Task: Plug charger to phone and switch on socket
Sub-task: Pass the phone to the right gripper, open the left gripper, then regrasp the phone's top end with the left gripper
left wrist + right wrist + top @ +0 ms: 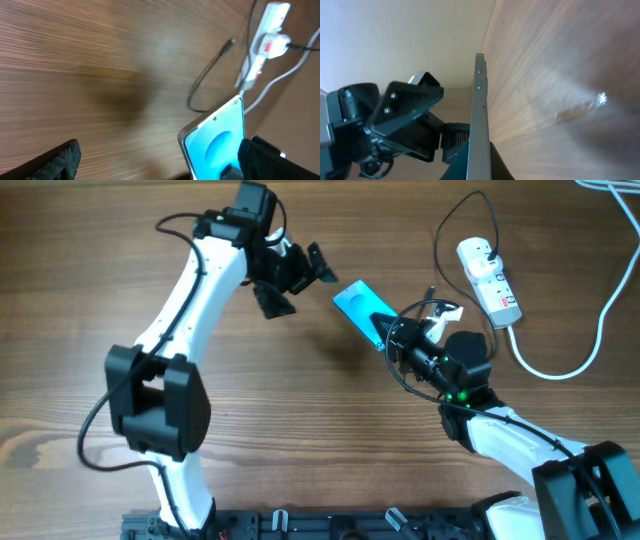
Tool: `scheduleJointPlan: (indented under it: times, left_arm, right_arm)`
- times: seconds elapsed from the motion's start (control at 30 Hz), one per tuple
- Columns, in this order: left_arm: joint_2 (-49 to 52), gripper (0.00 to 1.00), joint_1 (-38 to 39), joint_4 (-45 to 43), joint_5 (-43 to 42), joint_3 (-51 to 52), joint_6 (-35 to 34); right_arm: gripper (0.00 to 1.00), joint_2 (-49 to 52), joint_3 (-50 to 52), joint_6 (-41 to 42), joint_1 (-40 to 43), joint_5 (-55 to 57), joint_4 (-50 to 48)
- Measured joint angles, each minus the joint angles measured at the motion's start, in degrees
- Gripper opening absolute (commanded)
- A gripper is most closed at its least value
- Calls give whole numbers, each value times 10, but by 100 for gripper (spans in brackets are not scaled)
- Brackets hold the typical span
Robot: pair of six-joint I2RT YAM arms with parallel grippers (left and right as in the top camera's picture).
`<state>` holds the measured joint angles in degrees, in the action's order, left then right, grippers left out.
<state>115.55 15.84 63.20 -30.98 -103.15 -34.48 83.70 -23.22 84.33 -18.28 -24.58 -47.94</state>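
The phone, with its teal screen, is held tilted above the table by my right gripper, which is shut on its lower end. The right wrist view shows the phone edge-on between the jaws. My left gripper is open and empty just left of the phone; in its wrist view the phone sits at the right, between its fingers. The charger's black cable loops on the table, its plug tip lying free. The socket strip lies at the far right, also seen in the left wrist view.
A thick white lead curves from the strip round the table's right side. A white adapter sits in the strip's far end. The left arm's elbow block stands over the left of the table.
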Motion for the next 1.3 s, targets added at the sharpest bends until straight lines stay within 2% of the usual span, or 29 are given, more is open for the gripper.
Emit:
scheduleJointPlan:
  times: [0.2,0.47,0.67,0.73,0.83,1.03,1.2,1.3]
  left_arm:
    - [-106,98,3,71,82,0,53]
    - [-257,100,3,107,174,0,64]
    - [-361,100,3,104,222,61,52]
    - [-397,100,3,59,227,135,27]
    - [-434,100,3,-45,216,250,-17]
    - [-458,90,3,-277,108,460,-115]
    - [-456,89,31,-379,55,500,-215]
    - [-456,89,66,-400,54,500,-287]
  right_arm:
    - [5,0,0,87,0,-79,0]
    - [4,0,0,134,0,-154,-5]
    - [4,0,0,245,0,-189,-8]
    - [4,0,0,291,0,-193,-23]
    - [4,0,0,313,0,-194,-26]
    - [4,0,0,333,0,-189,0]
    - [4,0,0,337,0,-182,12]
    - [4,0,0,337,-5,-176,33]
